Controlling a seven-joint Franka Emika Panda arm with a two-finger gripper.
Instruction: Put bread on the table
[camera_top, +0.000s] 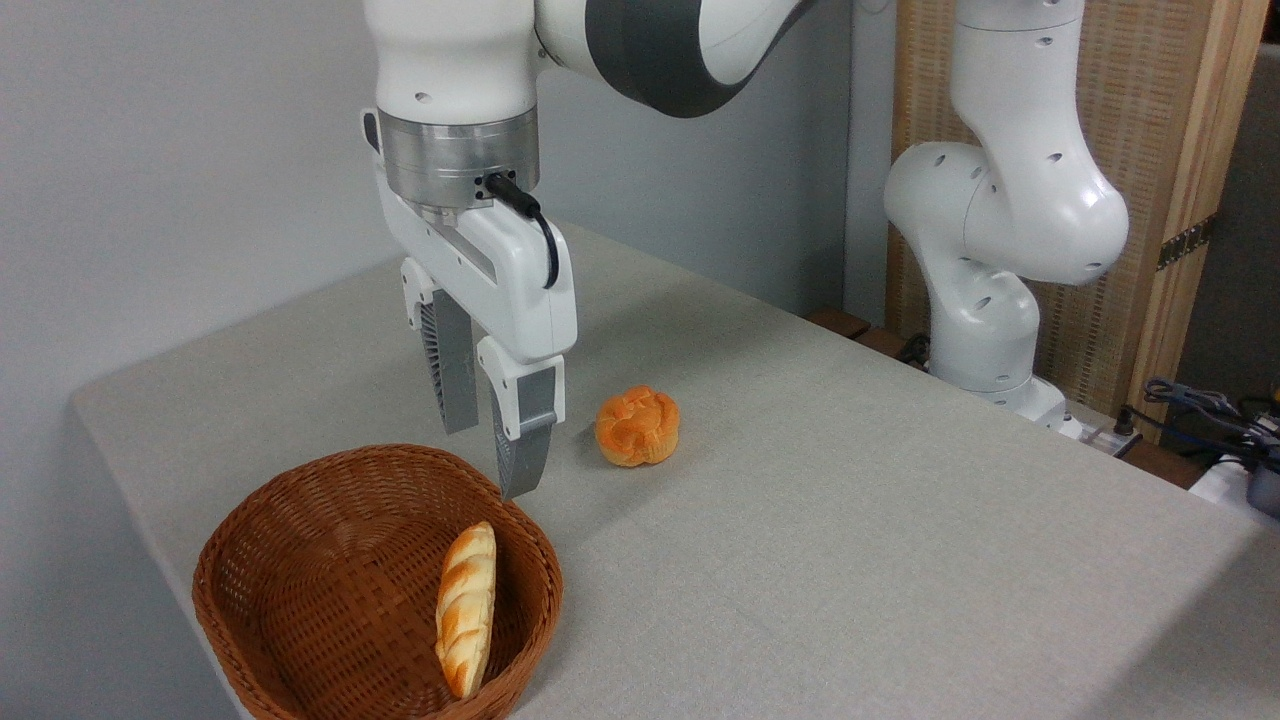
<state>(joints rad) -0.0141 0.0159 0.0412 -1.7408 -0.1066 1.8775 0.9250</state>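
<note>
Nothing done yet: my pincer (490, 455) hangs spread and empty over the basket's (300, 520) 1 o'clock rim, the bread (467, 608) lies inside against its 4 o'clock wall, so grasp, lift and placing on the bench (850, 520) remain.

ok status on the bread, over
Pincer open, empty, above basket's far rim. Bread in the basket, against right wall, not on table. Bun on cloth, clear of path.

Golden-tan bread (467, 607) with pale cream twists; brown woven basket (300, 560); light grey-beige cloth on the table (850, 520); orange bun (637, 426); white arm (1010, 210) (dark grey joint band); grey fingers (455, 375)
</note>
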